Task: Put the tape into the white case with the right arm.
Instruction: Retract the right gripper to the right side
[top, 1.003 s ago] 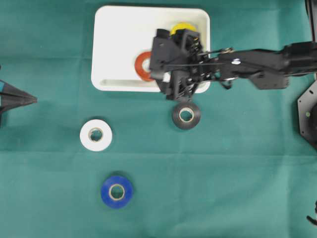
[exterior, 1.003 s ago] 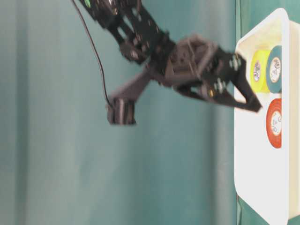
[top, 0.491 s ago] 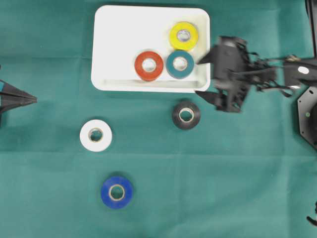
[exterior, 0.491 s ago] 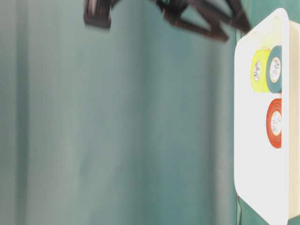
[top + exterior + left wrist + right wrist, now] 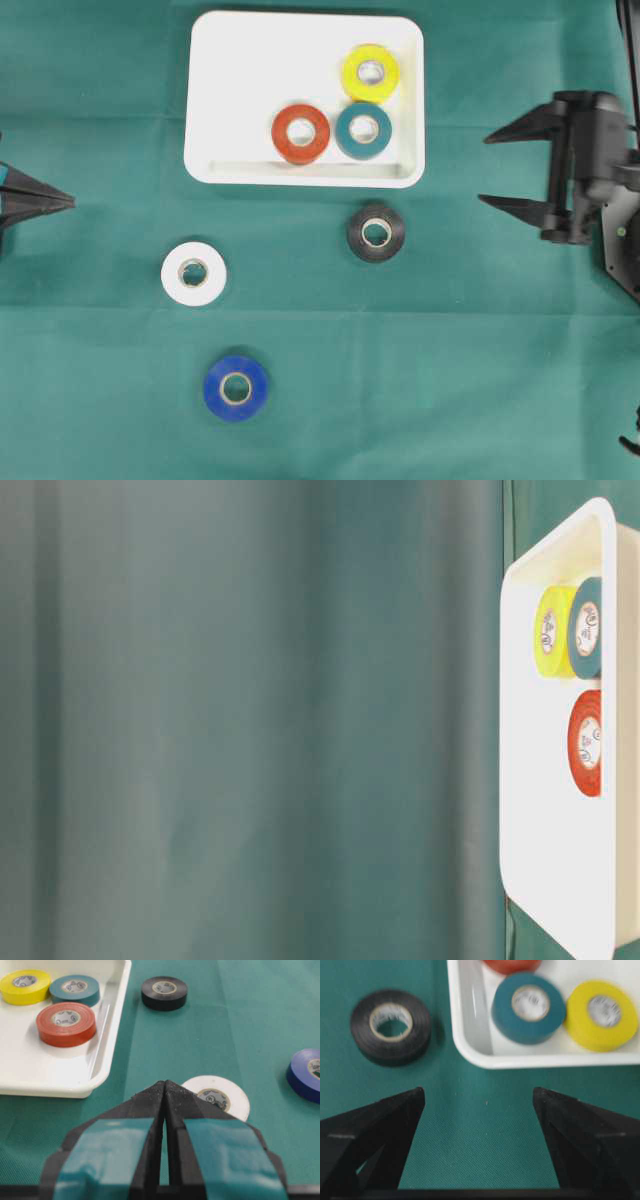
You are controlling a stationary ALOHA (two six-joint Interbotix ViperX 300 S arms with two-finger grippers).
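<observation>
- Green cloth is covering your whole worktop [image 5: 470, 400], and the white case [image 5: 240, 60] is sitting near its far edge, slightly left of the middle in the overhead view.
- You are looking at three rolls already lying flat inside the case: a yellow roll [image 5: 371, 72] toward the far right corner, a teal roll [image 5: 363, 130] touching it on the near side, and a red roll [image 5: 301, 133] just beside the teal one, along the near rim.
- Three rolls are waiting outside on the cloth: a black roll [image 5: 376, 233] just beside the case's near rim, a white roll [image 5: 194, 272] further toward the left edge, and a blue roll [image 5: 236, 387] closest to the near edge.
- By my judgement you are about halfway through, with the black roll looking like the easiest next pick.
- Your right gripper [image 5: 492, 168] is hanging at the worktop's right edge with its jaws spread wide and nothing between them, well apart from every roll.
- Your left gripper [image 5: 165, 1087] is resting at the left edge, jaws pressed together, pointing toward the white roll.
- Most of the right arm is running out of the overhead view, so you are seeing only the gripper end.
- The table-level view is showing only the case with its three rolls, against a blurred green backdrop; neither arm is appearing there.
- The right wrist view is cutting off the red roll and missing the white and blue ones.
</observation>
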